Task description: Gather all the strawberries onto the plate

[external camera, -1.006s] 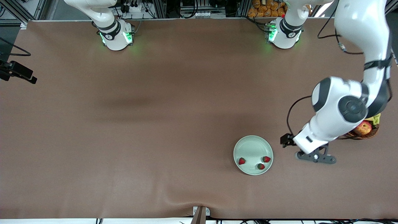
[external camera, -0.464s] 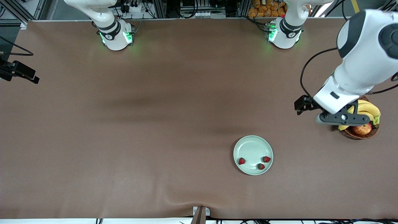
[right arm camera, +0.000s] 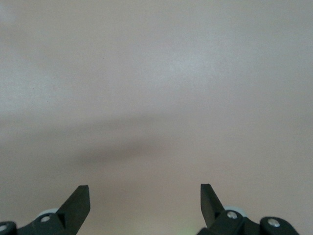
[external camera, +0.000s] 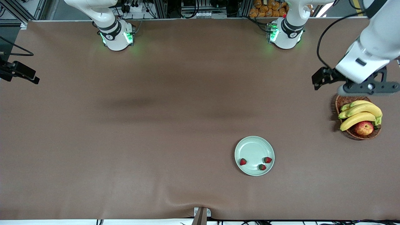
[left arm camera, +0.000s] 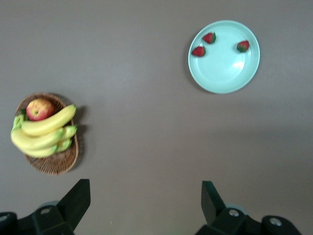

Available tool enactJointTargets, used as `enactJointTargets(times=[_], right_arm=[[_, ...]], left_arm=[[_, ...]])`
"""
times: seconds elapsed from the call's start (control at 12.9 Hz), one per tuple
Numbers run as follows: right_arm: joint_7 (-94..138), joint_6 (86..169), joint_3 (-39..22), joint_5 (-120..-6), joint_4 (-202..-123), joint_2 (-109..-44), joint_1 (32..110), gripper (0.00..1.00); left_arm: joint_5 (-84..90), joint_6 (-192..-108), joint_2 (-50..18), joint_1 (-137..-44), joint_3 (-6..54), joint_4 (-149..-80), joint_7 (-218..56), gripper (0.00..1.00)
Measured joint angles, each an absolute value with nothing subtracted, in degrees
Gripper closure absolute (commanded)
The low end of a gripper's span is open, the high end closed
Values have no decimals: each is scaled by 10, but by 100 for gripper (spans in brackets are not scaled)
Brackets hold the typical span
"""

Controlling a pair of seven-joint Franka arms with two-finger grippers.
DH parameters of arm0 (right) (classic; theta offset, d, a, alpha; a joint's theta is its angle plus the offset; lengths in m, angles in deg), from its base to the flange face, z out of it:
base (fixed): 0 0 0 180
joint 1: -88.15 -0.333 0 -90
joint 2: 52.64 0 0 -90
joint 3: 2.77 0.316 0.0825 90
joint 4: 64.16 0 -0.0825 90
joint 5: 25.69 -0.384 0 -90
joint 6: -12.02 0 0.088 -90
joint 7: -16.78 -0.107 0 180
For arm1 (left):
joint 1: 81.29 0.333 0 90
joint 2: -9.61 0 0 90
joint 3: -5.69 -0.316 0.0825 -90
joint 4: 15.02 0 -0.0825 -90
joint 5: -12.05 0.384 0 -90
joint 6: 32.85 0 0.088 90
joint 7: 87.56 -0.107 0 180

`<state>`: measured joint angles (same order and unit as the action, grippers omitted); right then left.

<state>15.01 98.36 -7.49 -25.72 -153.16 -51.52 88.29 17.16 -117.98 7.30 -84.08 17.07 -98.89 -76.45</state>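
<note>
The pale mint-green plate [external camera: 251,148] lies on the brown table, near the front camera. Three small red strawberries [external camera: 243,162] [external camera: 267,160] [external camera: 262,167] lie in it, in the part of it nearest that camera. The left wrist view shows the plate [left arm camera: 225,71] with the strawberries [left arm camera: 209,37] [left arm camera: 198,51] [left arm camera: 242,46] too. My left gripper [external camera: 368,89] [left arm camera: 145,196] is open and empty, high over the table by the basket's rim, well away from the plate. My right gripper [right arm camera: 145,198] is open and empty over bare table; it shows at the far left edge of the front view.
A brown wicker basket [external camera: 343,101] with bananas [external camera: 359,114] and a red-yellow apple [external camera: 364,128] stands at the left arm's end of the table. It also shows in the left wrist view [left arm camera: 54,164].
My left arm has lifted and swung from beside the plate past the basket toward its base, uncovering the basket. The plate and strawberries have not moved.
</note>
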Motion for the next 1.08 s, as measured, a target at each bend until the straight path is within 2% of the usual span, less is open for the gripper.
enactJointTargets(times=[0.31,0.62,0.85,1.08], right_arm=[[150,984,-75,-257,-1532,-515,883,0],[150,984,-75,-257,-1532,-515,883,0],[150,983,-75,-257,-1532,-515,883,0],[150,983,-75,-257,-1532,-515,883,0]], left_arm=[[152,-1188,124,-841,165,-1024,-764,0],[151,-1243,112,-840,105,-1037,-801,0],[151,-1253,110,-840,58,-1037,-825,0],[150,-1254,111,-840,42,-1037,-840,0]])
